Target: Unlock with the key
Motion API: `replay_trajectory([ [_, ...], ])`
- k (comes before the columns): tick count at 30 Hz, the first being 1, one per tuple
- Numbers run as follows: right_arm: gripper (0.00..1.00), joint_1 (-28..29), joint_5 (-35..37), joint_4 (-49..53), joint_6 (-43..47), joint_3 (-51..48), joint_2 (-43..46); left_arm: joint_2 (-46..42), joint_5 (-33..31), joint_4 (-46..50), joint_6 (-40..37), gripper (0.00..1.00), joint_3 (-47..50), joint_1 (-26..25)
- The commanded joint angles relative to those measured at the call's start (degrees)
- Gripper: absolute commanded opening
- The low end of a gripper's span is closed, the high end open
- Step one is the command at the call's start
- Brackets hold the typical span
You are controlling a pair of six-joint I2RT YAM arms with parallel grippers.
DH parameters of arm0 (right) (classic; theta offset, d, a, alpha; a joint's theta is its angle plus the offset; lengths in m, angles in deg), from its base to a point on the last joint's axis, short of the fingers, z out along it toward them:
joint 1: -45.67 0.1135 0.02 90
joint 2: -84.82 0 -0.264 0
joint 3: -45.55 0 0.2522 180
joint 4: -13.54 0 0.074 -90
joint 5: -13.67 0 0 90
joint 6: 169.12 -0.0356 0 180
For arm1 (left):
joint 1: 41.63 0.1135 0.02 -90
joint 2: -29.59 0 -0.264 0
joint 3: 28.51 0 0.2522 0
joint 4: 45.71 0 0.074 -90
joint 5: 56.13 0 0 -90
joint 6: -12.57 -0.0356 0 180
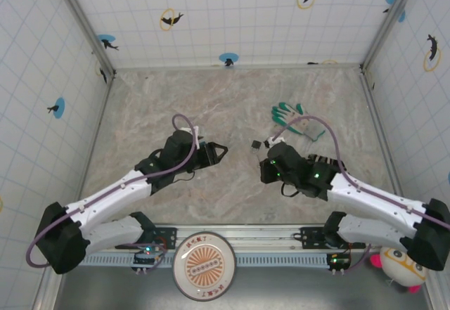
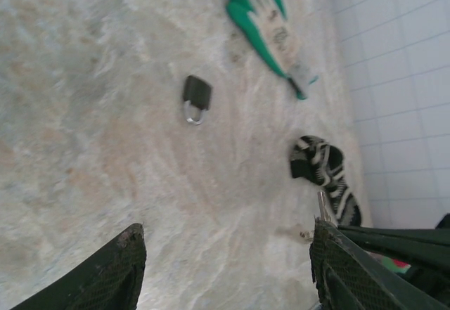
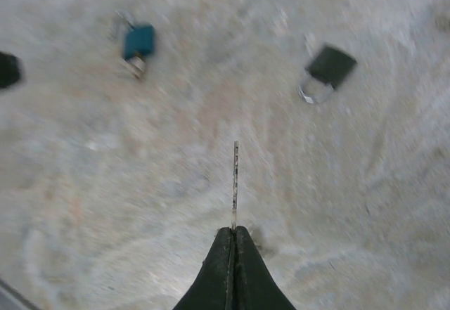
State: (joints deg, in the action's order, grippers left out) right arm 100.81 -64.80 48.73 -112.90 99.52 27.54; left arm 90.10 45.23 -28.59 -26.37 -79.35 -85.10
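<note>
- The key (image 3: 234,183) is clamped in the right gripper (image 3: 233,231). The jaws are pressed together on its head, and the thin blade is left sticking straight out ahead of the tips. Judged reason: the blade is kept free so it can be entered into a keyhole.
- The key is carried above the tabletop (image 1: 211,106), apart from everything on it.
- The padlock (image 3: 329,65) is seen lying flat on the tabletop, ahead and to the right of the blade, not in line with it. Its keyhole cannot be made out.
- The left gripper (image 1: 214,152) is held with jaws apart and nothing between them, pointed toward the padlock. It is probably placed so the lock body can be steadied.
- A teal block (image 3: 138,41) lies to the left of the blade, well apart from the padlock.
- A glove (image 2: 271,25) lies beyond the padlock, untouched.
- Judgement: insertion has not begun, and blade and keyhole are yet to be aligned.
</note>
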Motion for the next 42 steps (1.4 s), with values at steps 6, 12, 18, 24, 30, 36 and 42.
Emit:
replay_trajectory([
  [6,0.0,-5.6,-10.4,-17.7,4.0,-5.3,10.5,-3.7,4.3,-6.5,-1.7,0.62,-2.7,-0.3],
  [12,0.0,-8.1,-18.4,-26.2,3.7,-6.5,12.8,-4.1,8.3,-11.6,-1.7,0.57,-3.7,-0.3],
  [18,0.0,-8.3,-24.9,-32.1,1.4,-6.5,11.1,-3.4,13.4,-17.7,-1.7,0.56,-3.8,-0.2],
  [24,0.0,-8.3,-29.4,-36.9,-1.2,-6.5,9.2,-1.9,17.1,-22.1,-1.2,0.64,-4.1,-0.3],
  [30,0.0,-8.0,-32.9,-40.1,-3.3,-6.8,7.5,-1.3,18.5,-24.4,-0.5,0.6,-4.0,-0.3],
  [36,0.0,-7.7,-34.6,-40.9,-3.9,-6.9,6.1,-1.5,19.1,-25.5,-0.3,0.5,-3.8,-0.3],
  [42,0.0,-7.8,-34.4,-42.9,-5.2,-7.8,5.7,-1.5,19.6,-25.7,-0.1,0.35,-3.7,-0.4],
])
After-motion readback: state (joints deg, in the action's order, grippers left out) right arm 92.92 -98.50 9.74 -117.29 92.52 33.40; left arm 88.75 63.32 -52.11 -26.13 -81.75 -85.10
